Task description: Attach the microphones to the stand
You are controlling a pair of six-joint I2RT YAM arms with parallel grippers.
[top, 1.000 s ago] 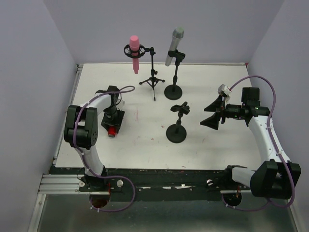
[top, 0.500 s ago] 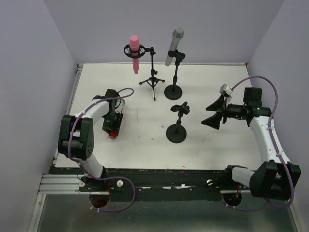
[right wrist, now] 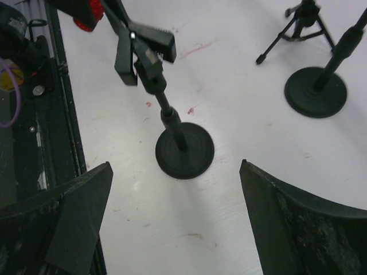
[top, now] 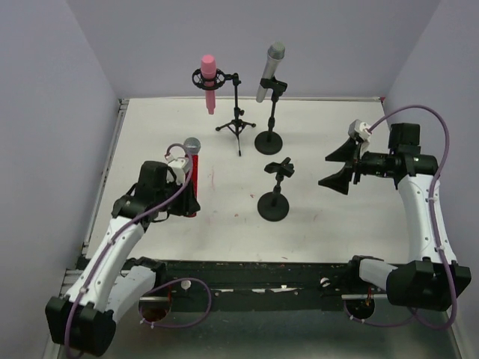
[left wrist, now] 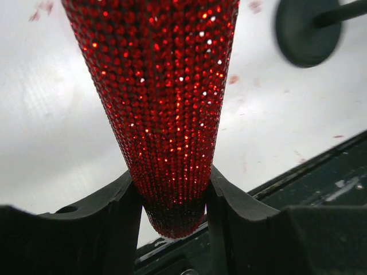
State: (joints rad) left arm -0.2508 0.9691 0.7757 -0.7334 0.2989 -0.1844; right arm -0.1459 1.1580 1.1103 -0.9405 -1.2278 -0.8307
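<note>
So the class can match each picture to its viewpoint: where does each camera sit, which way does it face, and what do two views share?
Top external: fixed above and behind the arms, looking down on the table; both arms show.
Left wrist: on the left arm, looking along the left gripper, shut on the red microphone.
Right wrist: on the right arm, looking down through the open right gripper at the empty stand.
Shared: top external and right wrist both show the empty stand.
</note>
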